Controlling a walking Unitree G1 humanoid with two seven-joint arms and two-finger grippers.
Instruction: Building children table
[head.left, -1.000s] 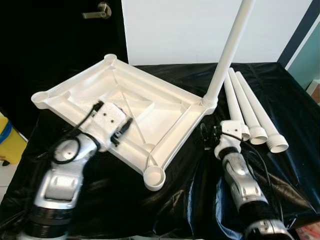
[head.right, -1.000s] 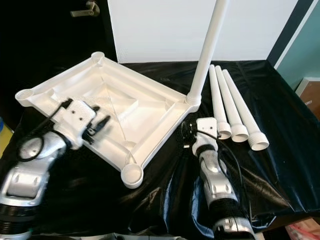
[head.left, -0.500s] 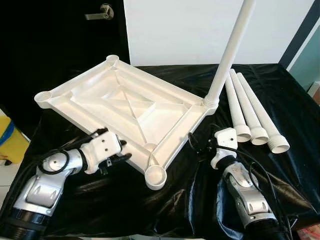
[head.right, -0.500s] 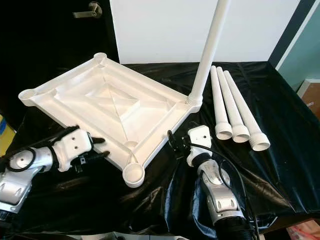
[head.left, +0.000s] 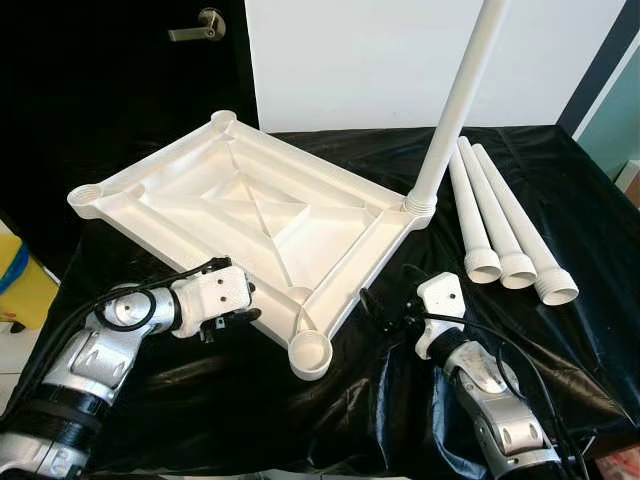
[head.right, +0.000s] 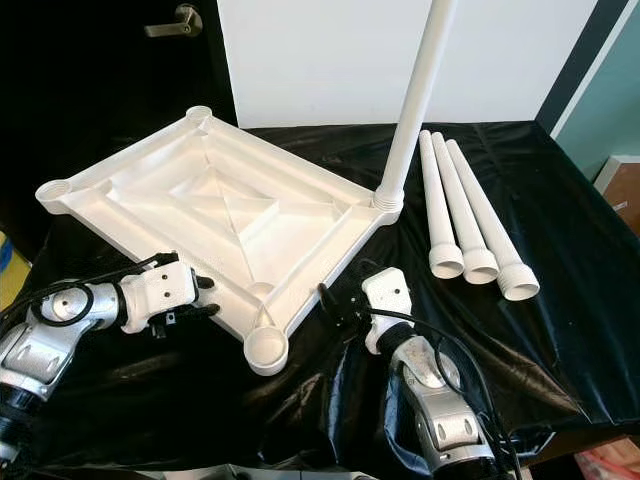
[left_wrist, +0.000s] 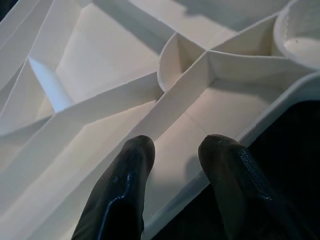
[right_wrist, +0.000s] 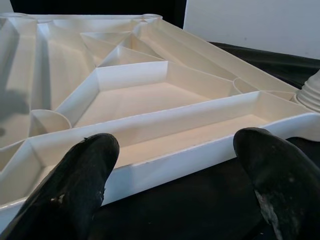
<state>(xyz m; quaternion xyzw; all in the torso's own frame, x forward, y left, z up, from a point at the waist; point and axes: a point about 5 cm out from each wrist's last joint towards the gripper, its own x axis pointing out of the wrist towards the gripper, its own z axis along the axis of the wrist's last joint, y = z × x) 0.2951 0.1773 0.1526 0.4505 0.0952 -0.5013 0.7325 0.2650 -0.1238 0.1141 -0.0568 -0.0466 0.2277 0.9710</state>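
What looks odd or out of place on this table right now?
Nothing is damaged or spilled. The white tabletop lies upside down on the black sheet with only one leg standing in a corner socket. Three loose legs lie side by side beyond it, and three sockets remain empty, so it is merely half built.

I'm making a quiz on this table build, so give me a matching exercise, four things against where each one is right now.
Things:
1. Tabletop
2. Fitted leg
3. Loose legs
4. Left end effector

Places:
A. Lying side by side on the black cloth, to the robot's right
B. At the tabletop's near-left edge
C. Upside down on the cloth
D. Upright in the tabletop's right corner socket

Pairs: 1-C, 2-D, 3-A, 4-B
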